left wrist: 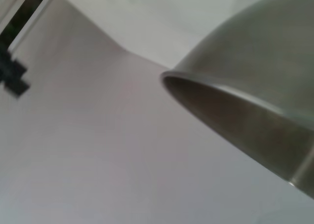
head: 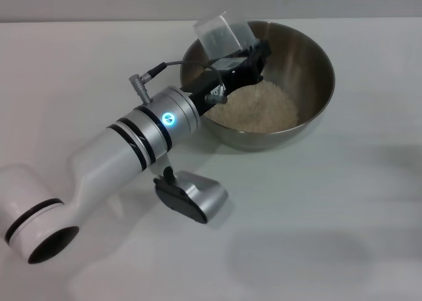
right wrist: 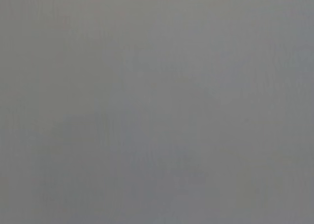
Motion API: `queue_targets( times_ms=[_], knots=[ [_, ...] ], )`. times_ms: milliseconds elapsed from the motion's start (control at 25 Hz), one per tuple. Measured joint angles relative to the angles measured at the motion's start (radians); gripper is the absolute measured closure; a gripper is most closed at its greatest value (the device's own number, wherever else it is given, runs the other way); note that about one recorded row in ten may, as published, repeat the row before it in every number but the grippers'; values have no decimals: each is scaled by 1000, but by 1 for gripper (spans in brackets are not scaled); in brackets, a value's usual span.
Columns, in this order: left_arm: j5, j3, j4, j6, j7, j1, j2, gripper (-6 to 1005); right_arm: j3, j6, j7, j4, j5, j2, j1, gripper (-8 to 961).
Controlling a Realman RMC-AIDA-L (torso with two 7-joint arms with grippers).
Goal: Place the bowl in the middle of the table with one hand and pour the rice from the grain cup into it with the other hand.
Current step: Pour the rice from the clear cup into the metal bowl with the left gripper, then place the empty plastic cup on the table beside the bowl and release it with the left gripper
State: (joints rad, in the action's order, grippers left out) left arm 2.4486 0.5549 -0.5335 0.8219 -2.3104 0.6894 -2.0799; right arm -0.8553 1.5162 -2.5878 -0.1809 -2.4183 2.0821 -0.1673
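Note:
The steel bowl (head: 310, 57) sits on the white table (head: 343, 209) right of centre and far from me. A heap of pale rice (head: 260, 107) lies inside it. My left gripper (head: 247, 54) reaches over the bowl's left rim, shut on the clear grain cup (head: 221, 32), which is tipped up above the rim and looks empty. In the left wrist view the bowl's rim and outer wall (left wrist: 245, 96) fill the frame's right side. My right gripper is out of view; the right wrist view is plain grey.
My left arm (head: 132, 143) crosses the table's left half from the near-left corner. A grey wrist camera housing (head: 191, 195) hangs under it. A soft shadow lies on the near-right tabletop.

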Motion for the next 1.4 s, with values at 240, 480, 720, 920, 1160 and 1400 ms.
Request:
queue_targets(
  times_ms=[240, 480, 720, 920, 1160, 1400],
  knots=[
    [-9, 31, -95, 12, 401, -48, 0, 959, 4, 2, 0, 0, 0, -1, 7, 170],
    [-17, 48, -183, 33, 864, -92, 0, 958, 6, 3, -2, 0, 0, -1, 3, 170],
    [-19, 77, -230, 91, 1368, -125, 1, 957, 4, -3, -8, 0, 1, -1, -3, 170],
    [-13, 145, -224, 156, 1726, -152, 7, 955, 7, -5, -10, 0, 1, -1, -2, 170],
    [-3, 215, -179, 258, 1984, -214, 16, 954, 7, -10, -11, 0, 1, -2, -6, 170],
    [-2, 221, -92, 283, 1979, -283, 10, 953, 7, -24, -11, -7, 0, -3, -16, 170]
  ],
)
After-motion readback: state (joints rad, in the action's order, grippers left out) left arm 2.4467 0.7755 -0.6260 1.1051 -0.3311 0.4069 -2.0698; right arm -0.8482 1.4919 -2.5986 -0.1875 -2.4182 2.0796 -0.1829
